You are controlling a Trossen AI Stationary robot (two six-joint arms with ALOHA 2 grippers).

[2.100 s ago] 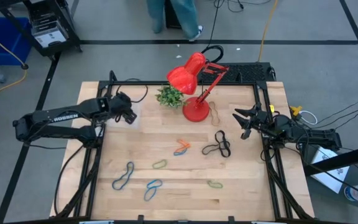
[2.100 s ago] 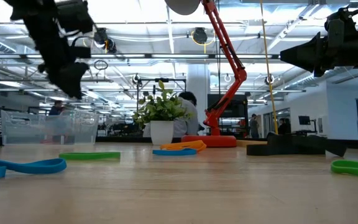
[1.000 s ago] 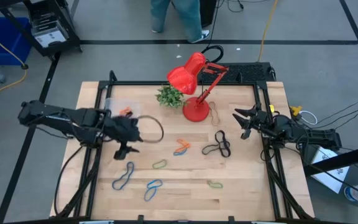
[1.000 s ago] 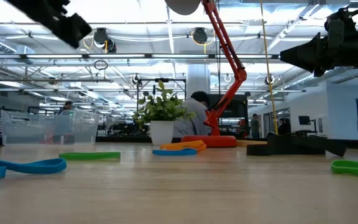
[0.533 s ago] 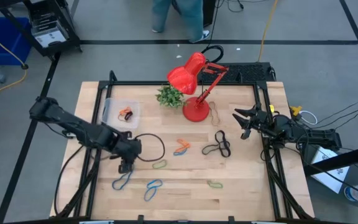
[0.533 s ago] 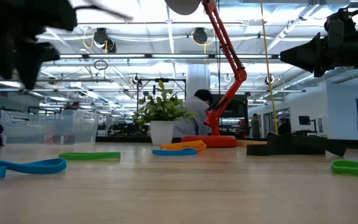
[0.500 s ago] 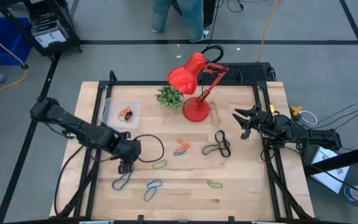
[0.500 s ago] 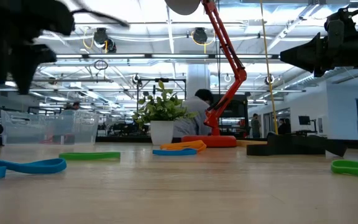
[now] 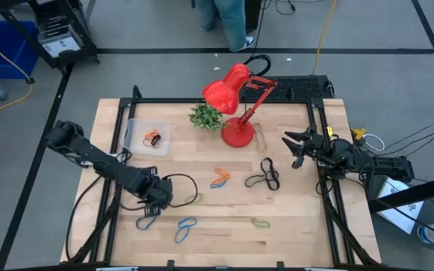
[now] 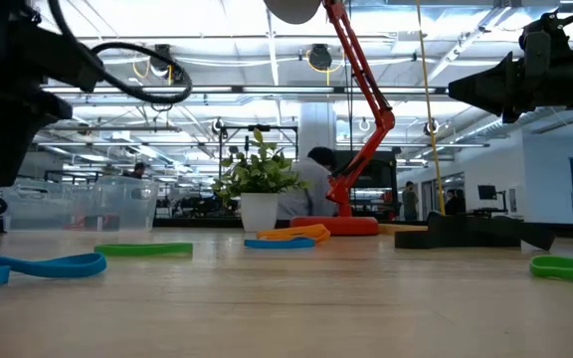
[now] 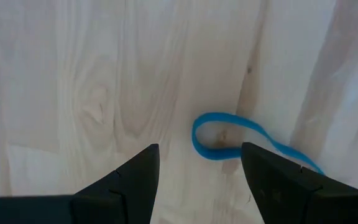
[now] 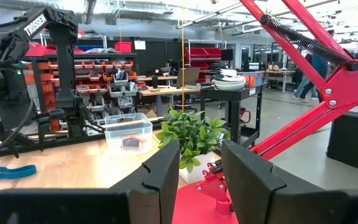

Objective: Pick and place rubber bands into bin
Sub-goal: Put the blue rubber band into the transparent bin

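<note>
A blue rubber band (image 11: 219, 134) lies flat on the bench (image 9: 292, 241), ahead of my left pincer (image 11: 197, 180), which is spread and empty so it can straddle the loop. The bin (image 9: 146, 138) waits near the far-left corner. My right pincer (image 9: 298, 148), part-spread, idles at the right edge.

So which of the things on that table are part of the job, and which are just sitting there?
Part of the job:
- blue band under the open left tool
- orange band
- black bands
- green band
- clear bin

Just sitting there:
- red lamp
- little plant
- right tool, parked at the table's edge
</note>
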